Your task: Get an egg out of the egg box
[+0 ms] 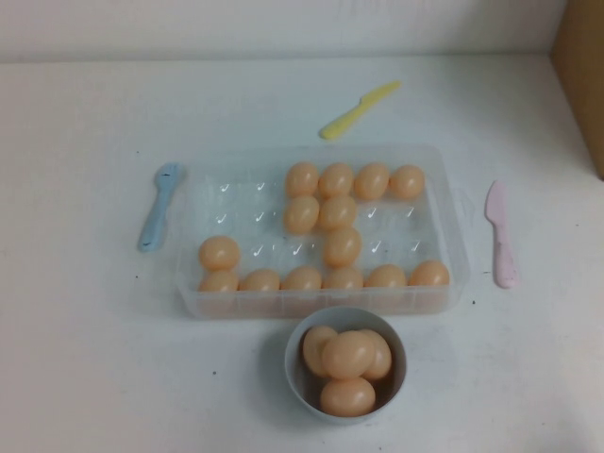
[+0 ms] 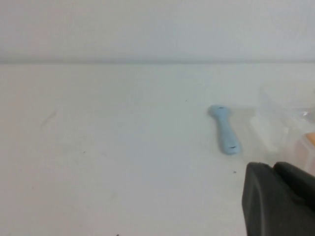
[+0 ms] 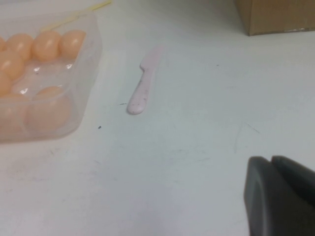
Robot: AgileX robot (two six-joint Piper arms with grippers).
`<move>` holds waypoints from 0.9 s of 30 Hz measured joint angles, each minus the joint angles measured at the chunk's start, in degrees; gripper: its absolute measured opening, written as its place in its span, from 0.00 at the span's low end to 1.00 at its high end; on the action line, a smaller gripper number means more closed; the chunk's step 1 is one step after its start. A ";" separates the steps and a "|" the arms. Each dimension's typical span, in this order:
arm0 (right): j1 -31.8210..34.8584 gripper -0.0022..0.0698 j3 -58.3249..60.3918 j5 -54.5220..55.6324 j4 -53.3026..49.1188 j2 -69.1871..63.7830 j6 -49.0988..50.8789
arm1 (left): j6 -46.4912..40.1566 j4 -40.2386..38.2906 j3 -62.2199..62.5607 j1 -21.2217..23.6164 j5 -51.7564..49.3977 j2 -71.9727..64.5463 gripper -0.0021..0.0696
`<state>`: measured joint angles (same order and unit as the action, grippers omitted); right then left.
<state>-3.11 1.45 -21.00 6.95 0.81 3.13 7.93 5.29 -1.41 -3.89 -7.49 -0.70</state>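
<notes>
The clear plastic egg box (image 1: 192,247) lies mid-table and holds several peach-orange eggs, such as one egg (image 1: 342,246) near its middle. Neither arm shows in the high view. My left gripper (image 2: 274,169) is shut and empty. It sits low over the bare table, to the left of the box, whose corner (image 2: 275,118) shows in the left wrist view. My right gripper (image 3: 270,161) is shut and empty. It sits to the right of the box (image 3: 91,44), where several eggs (image 3: 47,44) show through the wall.
A small grey-white bowl (image 1: 294,370) with several eggs stands just in front of the box. A blue utensil (image 1: 157,205) lies left of the box, a pink knife (image 1: 500,233) right of it, a yellow knife (image 1: 357,109) behind it. A cardboard box (image 1: 583,75) stands at the far right.
</notes>
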 joint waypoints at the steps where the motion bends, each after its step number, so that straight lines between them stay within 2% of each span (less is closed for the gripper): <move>1: 0.00 0.01 0.00 0.00 0.00 0.00 0.00 | -0.21 -0.08 0.00 0.70 -0.82 0.04 0.02; 10: 0.00 0.01 0.00 0.00 0.00 0.00 0.00 | -3.65 -0.69 -0.04 1.09 -11.27 0.04 0.02; 27: 0.00 0.01 0.00 0.00 0.00 0.00 0.00 | -5.92 -1.22 -0.04 1.09 -12.13 0.04 0.02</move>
<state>-3.11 1.45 -21.00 6.95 0.81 3.13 2.02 4.06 -1.45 -2.80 -19.62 -0.67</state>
